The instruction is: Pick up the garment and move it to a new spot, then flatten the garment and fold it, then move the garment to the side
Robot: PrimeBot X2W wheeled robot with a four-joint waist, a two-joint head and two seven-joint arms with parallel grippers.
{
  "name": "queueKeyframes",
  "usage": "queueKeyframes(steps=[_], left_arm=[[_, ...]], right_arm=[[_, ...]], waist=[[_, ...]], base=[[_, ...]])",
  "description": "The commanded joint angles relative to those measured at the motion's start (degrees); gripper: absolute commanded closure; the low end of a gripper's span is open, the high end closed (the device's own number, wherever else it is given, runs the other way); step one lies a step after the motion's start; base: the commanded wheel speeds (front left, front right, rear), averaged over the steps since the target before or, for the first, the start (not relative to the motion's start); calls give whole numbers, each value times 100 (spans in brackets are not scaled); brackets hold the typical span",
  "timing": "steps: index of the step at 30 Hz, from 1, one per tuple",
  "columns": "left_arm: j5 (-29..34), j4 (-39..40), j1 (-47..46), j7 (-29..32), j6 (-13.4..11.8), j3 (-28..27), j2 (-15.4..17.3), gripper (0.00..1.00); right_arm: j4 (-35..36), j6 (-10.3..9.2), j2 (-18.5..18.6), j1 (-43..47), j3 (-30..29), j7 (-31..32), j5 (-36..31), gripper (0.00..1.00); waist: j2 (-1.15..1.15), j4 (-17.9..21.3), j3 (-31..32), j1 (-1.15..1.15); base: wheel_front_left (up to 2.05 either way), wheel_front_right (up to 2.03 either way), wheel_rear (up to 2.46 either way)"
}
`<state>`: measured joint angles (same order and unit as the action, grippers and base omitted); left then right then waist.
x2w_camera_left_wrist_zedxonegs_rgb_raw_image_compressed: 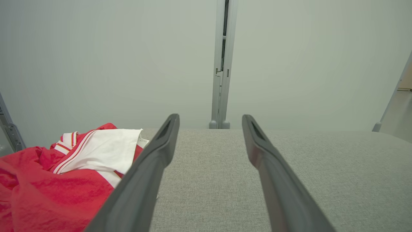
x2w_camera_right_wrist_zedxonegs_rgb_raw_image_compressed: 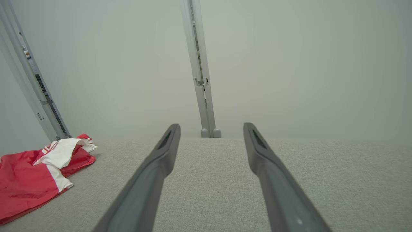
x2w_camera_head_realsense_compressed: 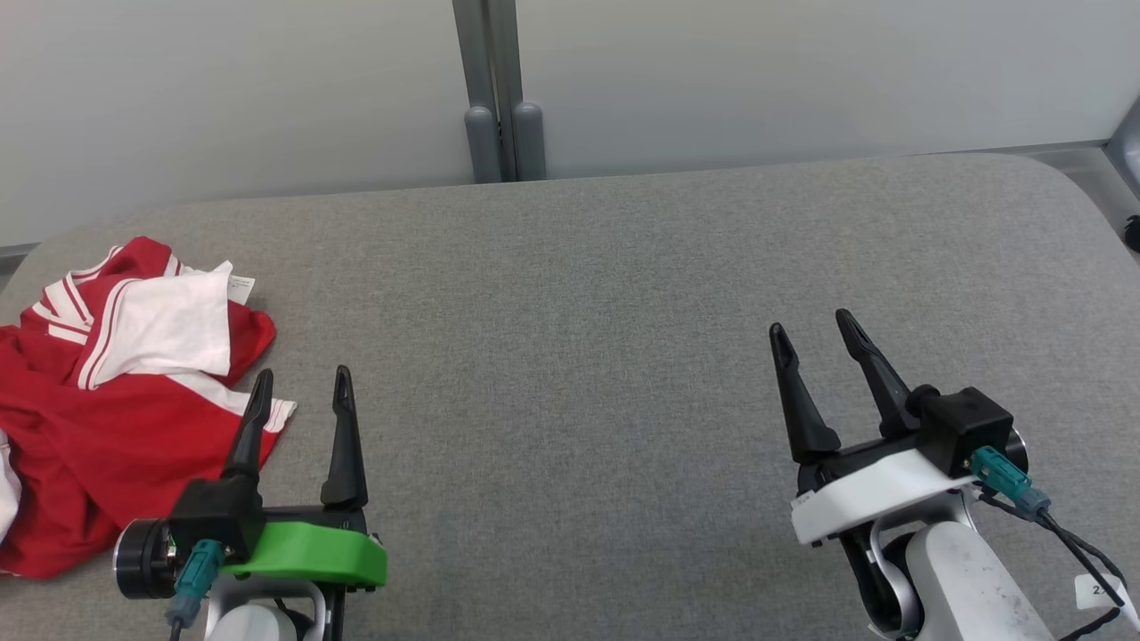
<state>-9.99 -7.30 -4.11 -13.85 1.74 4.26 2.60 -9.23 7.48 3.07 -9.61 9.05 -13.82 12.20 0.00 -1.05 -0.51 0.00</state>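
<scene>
Against the left edge of the grey fabric-covered table (x2w_camera_head_realsense_compressed: 579, 312), toward its far left corner, the crumpled red-and-white sports garment (x2w_camera_head_realsense_compressed: 116, 427) is heaped. A white panel and striped trim are turned uppermost, and part of the cloth is cut off by the picture's edge. It is judged to be bunched like this because no step of the task has yet been carried out on it: nothing is lifted, spread or folded.

The left gripper with the green wrist plate (x2w_camera_head_realsense_compressed: 303, 374) is held just beside the garment's near right hem, its two dark fingers spread apart and empty. One finger is seen across the red cloth in the head view, though contact cannot be confirmed. In the left wrist view the gap between the fingers is seen over bare grey fabric, with the garment (x2w_camera_left_wrist_zedxonegs_rgb_raw_image_compressed: 48, 193) lying off to one side. This placement is read as readiness to reach, since this arm is the nearer one.

The right gripper with the white wrist plate (x2w_camera_head_realsense_compressed: 812, 322) is held well apart from the garment, over the near right part of the table, its fingers likewise parted with nothing between them. The broad middle of the table, between the two grippers, is judged the likely new spot, since room for flattening and folding would be had there by both arms.
</scene>
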Motion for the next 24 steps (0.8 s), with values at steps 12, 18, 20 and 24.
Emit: queueKeyframes(steps=[12, 18, 20, 24], left_arm=[[444, 14, -49, -140, -32, 60, 47, 0], [397, -17, -76, -140, -35, 54, 47, 0], [379, -27, -83, -140, -35, 53, 47, 0], [345, -43, -93, -140, -29, 52, 47, 0]], right_arm=[[-81, 1, -7, -64, -1, -145, -347, 0], [-125, 1, -12, -78, -22, -144, -282, 0], [-130, 1, -12, -84, -21, -142, -268, 0], [-134, 1, -14, -83, -13, -142, -227, 0]], waist=[[0, -4, 25, 0], [0, -7, 23, 0], [0, -8, 20, 0], [0, -14, 14, 0]], base=[[0, 0, 0], [0, 0, 0], [0, 0, 0], [0, 0, 0]])
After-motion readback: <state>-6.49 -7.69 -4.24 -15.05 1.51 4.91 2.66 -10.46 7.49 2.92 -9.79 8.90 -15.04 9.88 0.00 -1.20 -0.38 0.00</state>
